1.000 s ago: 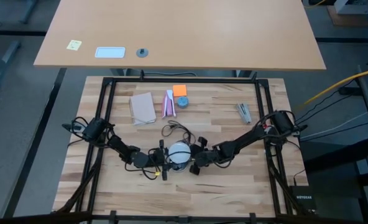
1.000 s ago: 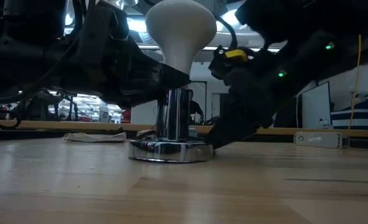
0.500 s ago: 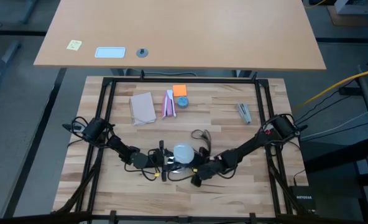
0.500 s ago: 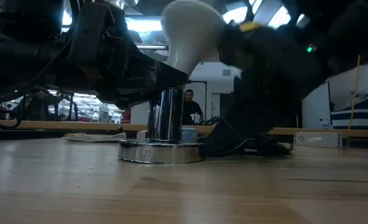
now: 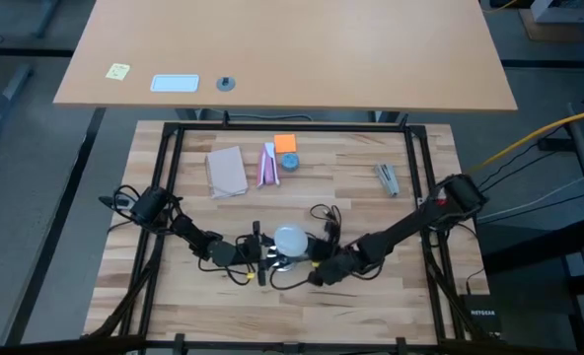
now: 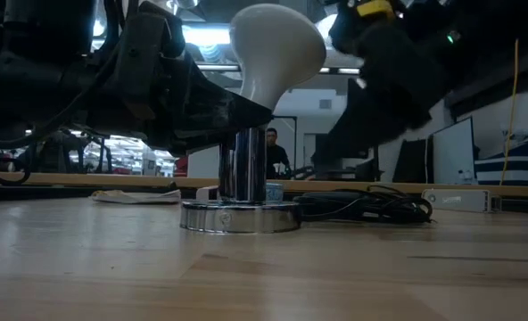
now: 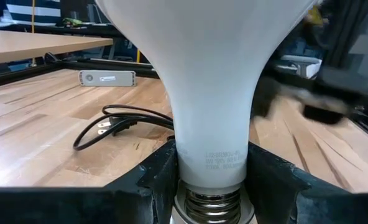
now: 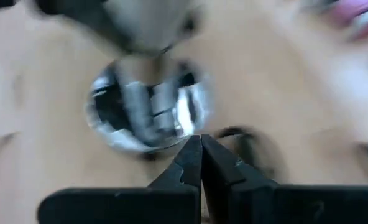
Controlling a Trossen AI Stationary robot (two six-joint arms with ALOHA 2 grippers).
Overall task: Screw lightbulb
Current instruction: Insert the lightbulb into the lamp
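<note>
On the wooden table, lower centre of the high view, the lightbulb stands in the silvery socket, the left gripper pinching its neck. Right gripper closed, empty, beside the socket.

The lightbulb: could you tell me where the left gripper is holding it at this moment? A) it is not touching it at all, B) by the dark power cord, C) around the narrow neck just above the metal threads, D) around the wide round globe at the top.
C: in the left wrist view the left gripper has a dark finger on either side of the narrow neck of the lightbulb, just above the threads entering the socket.
</note>
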